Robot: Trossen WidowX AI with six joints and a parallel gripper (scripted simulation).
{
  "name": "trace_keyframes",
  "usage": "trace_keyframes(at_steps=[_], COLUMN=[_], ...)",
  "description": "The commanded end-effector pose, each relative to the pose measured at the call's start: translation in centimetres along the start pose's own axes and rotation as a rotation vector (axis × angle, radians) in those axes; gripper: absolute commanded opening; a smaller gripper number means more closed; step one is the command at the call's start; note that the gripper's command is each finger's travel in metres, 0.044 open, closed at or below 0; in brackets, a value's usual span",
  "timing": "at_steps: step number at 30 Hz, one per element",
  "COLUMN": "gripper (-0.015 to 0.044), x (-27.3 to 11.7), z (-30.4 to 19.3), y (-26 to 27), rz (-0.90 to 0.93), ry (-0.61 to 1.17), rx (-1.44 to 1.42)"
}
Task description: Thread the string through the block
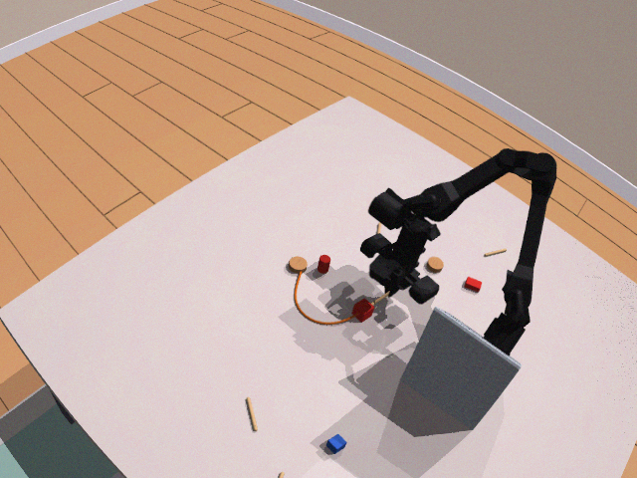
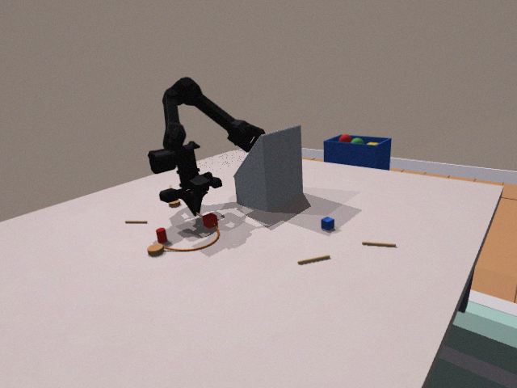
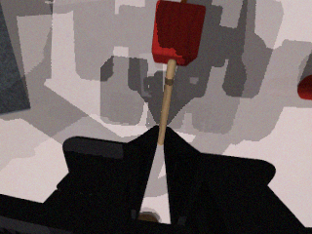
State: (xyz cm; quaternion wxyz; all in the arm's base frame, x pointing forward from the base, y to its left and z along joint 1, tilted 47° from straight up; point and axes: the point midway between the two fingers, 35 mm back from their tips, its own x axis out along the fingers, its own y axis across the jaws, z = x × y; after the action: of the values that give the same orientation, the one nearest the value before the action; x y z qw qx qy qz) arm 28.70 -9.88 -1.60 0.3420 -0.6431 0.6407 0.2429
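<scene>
The red block (image 1: 362, 310) (image 2: 210, 220) (image 3: 178, 33) sits on the table. My gripper (image 1: 390, 293) (image 2: 195, 213) (image 3: 161, 130) is shut on the wooden stick (image 1: 380, 298) (image 3: 166, 104), low beside the block. The stick stands out from the block's near face in the wrist view, with a dark band around it. The orange string (image 1: 324, 323) (image 2: 189, 250) curves from the round button (image 1: 297, 264) (image 2: 155, 249) to the block's opposite side, where it shows at the top edge of the wrist view. The inside of the hole is hidden.
A red cylinder (image 1: 323, 264) (image 2: 161, 234) (image 3: 306, 88) stands by the string's button. A second button (image 1: 435, 264), a small red brick (image 1: 473, 284), a blue cube (image 1: 336, 443) (image 2: 327, 223) and several loose sticks lie around. A tall grey block (image 1: 463, 364) (image 2: 279, 170) stands near the arm's base.
</scene>
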Motion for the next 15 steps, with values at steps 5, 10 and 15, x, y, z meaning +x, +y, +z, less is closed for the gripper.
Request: trace_keyframes(at_steps=[5,10,15], gripper=[0.0,0.0,0.0], x=[-0.1,-0.2,-0.3], z=[-1.1,-1.7,-2.4], y=[0.0,0.0,0.0], rz=[0.0,0.0,0.0], ry=[-0.002,-0.002,-0.003], rx=[0.0,0.0,0.0])
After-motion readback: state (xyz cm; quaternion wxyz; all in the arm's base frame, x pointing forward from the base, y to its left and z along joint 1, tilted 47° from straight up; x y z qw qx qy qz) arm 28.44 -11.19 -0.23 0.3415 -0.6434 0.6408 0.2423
